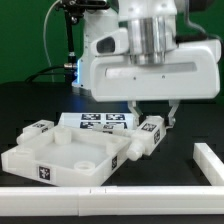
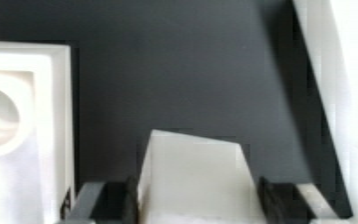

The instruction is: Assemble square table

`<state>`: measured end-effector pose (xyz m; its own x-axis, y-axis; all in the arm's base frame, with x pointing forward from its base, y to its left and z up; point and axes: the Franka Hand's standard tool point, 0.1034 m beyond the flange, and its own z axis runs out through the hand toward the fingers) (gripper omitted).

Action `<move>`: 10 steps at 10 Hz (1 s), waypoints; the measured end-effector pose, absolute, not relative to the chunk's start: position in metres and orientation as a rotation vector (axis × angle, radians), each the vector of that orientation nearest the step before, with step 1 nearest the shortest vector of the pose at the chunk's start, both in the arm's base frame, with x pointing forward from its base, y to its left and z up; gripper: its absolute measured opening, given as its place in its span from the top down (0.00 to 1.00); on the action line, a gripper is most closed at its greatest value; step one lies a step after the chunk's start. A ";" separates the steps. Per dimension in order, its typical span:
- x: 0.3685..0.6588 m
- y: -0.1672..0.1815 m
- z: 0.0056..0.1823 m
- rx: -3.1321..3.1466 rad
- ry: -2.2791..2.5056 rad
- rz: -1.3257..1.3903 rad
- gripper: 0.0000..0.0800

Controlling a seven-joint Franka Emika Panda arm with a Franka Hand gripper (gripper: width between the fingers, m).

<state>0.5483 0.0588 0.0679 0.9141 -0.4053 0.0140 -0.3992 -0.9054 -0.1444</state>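
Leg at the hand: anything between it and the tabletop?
Nothing visible. The leg lies between the hand's fingers, close beside the tabletop. The wrist view shows bare black table between the leg and the tabletop. The marker board and rail lie clear of that gap.

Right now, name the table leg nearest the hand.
The leg between the hand's fingers, by the tabletop on the exterior view's right; the other leg lies behind the tabletop.

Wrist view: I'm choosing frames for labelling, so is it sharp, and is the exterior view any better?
Wrist view: soft all over; the leg between the fingers of the gripper has fuzzy edges, and the table top looks washed out. Exterior view: sharper, and the marker board shows its tags clearly.
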 end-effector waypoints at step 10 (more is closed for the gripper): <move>0.457 0.115 0.072 -2.927 0.751 -0.067 0.61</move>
<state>0.4572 0.1151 0.0724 0.8761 -0.4820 0.0131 -0.4768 -0.8700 -0.1257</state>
